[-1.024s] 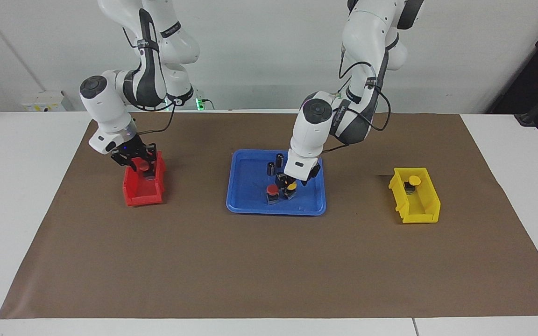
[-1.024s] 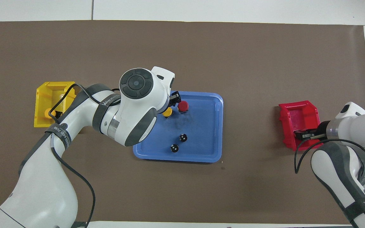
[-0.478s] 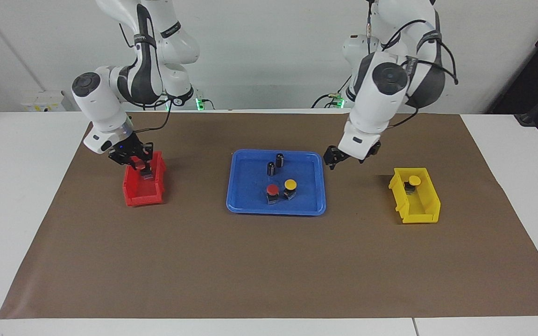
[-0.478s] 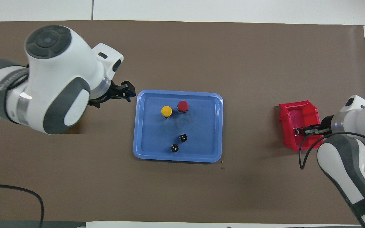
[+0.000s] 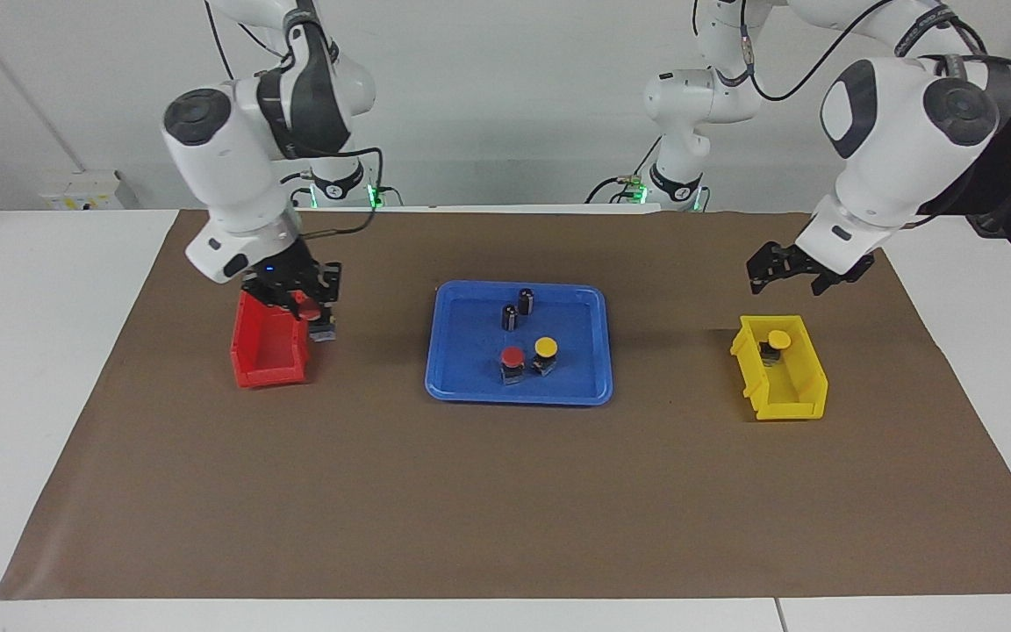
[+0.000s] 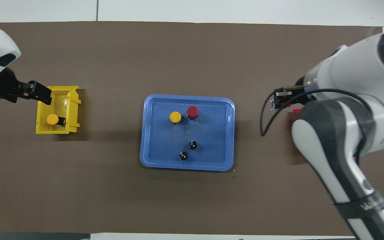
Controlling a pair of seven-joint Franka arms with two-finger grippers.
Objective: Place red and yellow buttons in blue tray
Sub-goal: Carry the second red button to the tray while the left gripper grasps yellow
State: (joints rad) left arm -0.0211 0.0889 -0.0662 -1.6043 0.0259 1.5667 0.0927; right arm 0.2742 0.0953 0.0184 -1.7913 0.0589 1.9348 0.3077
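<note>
Overhead view shows the blue tray point(image 6: 228, 133) in the middle of the brown mat point(image 6: 192, 200), holding one yellow button point(image 6: 175, 117) and one red button point(image 6: 192, 111) side by side, with two small black cylinders point(image 6: 188, 150) in the part of the tray nearer to the robots. A second yellow button point(image 5: 777, 341) sits in the yellow bin point(image 5: 799, 395) toward the left arm's end of the table. The left gripper point(image 5: 777, 268) hangs in the air over the mat just beside that bin, its fingers spread and empty. The right gripper point(image 5: 302, 297) is raised over the edge of the red bin point(image 5: 264, 358), at the right arm's end of the table, its fingers pinching the other red button point(image 5: 304, 309), whose black body hangs below them clear of the bin.
</note>
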